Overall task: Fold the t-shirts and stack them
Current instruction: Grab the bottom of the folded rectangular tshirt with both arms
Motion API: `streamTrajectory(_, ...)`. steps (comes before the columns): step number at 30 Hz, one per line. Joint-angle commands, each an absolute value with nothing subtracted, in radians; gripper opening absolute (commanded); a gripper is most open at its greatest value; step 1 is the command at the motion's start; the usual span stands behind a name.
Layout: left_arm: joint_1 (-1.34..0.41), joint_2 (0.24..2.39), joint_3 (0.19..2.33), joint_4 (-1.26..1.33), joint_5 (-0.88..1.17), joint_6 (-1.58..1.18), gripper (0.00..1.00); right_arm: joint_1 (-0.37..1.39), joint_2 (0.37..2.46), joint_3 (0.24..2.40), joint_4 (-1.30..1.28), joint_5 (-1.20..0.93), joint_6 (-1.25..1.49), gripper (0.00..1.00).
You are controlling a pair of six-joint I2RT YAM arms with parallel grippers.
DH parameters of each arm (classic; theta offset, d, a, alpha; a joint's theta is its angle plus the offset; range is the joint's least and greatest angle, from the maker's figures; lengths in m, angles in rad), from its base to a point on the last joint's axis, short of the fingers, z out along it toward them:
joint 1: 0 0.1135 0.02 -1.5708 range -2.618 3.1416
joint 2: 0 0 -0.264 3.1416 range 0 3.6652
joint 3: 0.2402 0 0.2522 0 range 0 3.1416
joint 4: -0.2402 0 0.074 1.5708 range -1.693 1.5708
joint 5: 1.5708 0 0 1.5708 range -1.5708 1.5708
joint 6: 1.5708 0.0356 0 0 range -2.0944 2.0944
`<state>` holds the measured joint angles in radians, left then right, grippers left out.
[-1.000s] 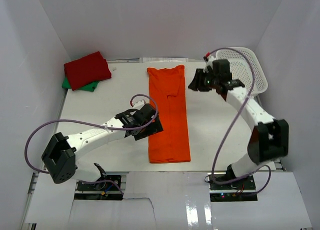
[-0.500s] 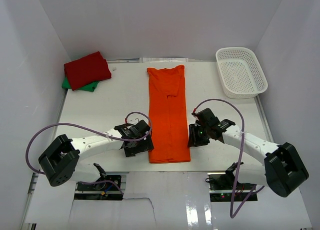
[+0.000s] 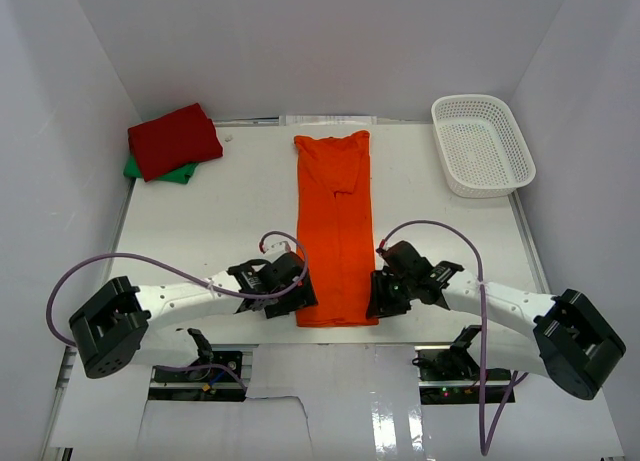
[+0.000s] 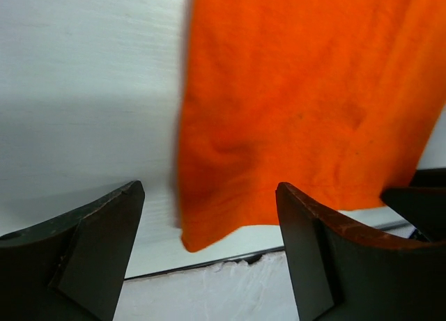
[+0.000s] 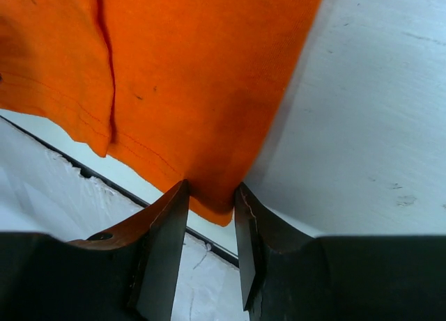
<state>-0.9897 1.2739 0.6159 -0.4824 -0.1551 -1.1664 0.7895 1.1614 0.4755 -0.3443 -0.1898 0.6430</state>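
My right gripper (image 5: 209, 196) narrow, near right corner of orange t-shirt (image 3: 335, 231) between fingers, not yet pinched. My left gripper (image 4: 209, 223) wide, near left corner between fingers, not yet pinched. Shirt long axis runs near to far, mid-table. Red t-shirt (image 3: 175, 139) on green t-shirt (image 3: 150, 171), far left.

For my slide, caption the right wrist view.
Right gripper closing its jaws on the near corner of the orange t-shirt at the table edge.

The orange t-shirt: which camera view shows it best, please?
The top external view: the whole orange t-shirt lies there as a long folded strip. The left wrist view shows only its near left corner, the right wrist view its near right corner between the right claw fingers.
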Motion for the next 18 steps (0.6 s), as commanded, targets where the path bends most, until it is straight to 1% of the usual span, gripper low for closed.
streamTrajectory(1, -1.035, 1.276, 0.565, -0.437, -0.127, -1.203, 0.86, 0.807, 1.161, 0.423, -0.333, -0.172, 0.698, 0.39)
streamTrajectory(2, -1.042, 1.276, 0.548, -0.428, -0.120, -1.206, 0.81, 0.808, 1.158, 0.422, -0.331, -0.170, 0.698, 0.39)
streamTrajectory(3, -1.051, 1.276, 0.539, -0.417, -0.111, -1.212, 0.78, 0.808, 1.158, 0.422, -0.342, -0.170, 0.699, 0.39)
streamTrajectory(8, -1.066, 1.217, 0.477, -0.411, -0.068, -1.235, 0.78, 0.808, 1.137, 0.423, -0.374, -0.164, 0.707, 0.39)
streamTrajectory(14, -1.069, 1.037, 0.376, -0.429, -0.058, -1.264, 0.78, 0.815, 1.115, 0.408, -0.388, -0.164, 0.718, 0.39)
streamTrajectory(16, -1.069, 1.008, 0.358, -0.443, -0.058, -1.272, 0.75, 0.818, 1.111, 0.403, -0.388, -0.164, 0.722, 0.37)
streamTrajectory(18, -1.069, 1.008, 0.348, -0.443, -0.063, -1.281, 0.75, 0.818, 1.114, 0.400, -0.379, -0.167, 0.724, 0.36)
